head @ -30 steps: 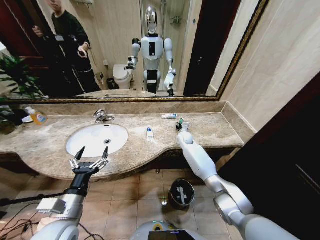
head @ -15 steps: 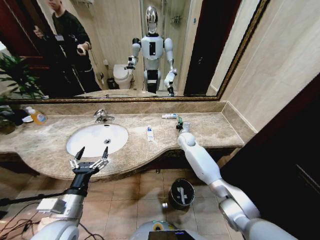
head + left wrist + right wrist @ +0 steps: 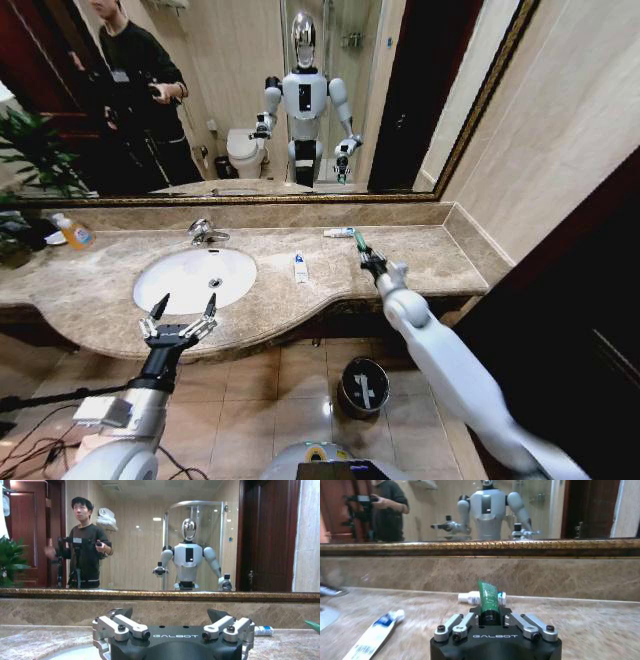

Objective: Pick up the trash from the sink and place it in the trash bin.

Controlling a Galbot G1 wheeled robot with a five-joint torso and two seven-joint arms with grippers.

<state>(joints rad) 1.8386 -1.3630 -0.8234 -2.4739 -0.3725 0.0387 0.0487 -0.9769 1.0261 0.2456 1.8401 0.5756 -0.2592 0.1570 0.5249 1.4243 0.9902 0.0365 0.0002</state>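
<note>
Beige marble counter (image 3: pixel 100 280) carries the white sink (image 3: pixel 195 277) at ten o'clock. From the head, the right pincer (image 3: pixel 366 252) is clamped on a green tube (image 3: pixel 359 240), now lifted off the counter and swung right of where it was. Left pincer (image 3: pixel 182 320), apart, hovers at the sink's front edge. A white tube (image 3: pixel 299 267) lies beside the sink; the bin (image 3: pixel 363 386) stands on the floor below.

Left wrist: fingers (image 3: pixel 122 624) spread.

Right wrist: the green tube looks light, soft and slippery, so a hold near its stiff cap end seems safest.

head: high, down at counter (image 3: pixel 420 255) | wrists: low, facing mirror (image 3: pixel 150 536)
</note>
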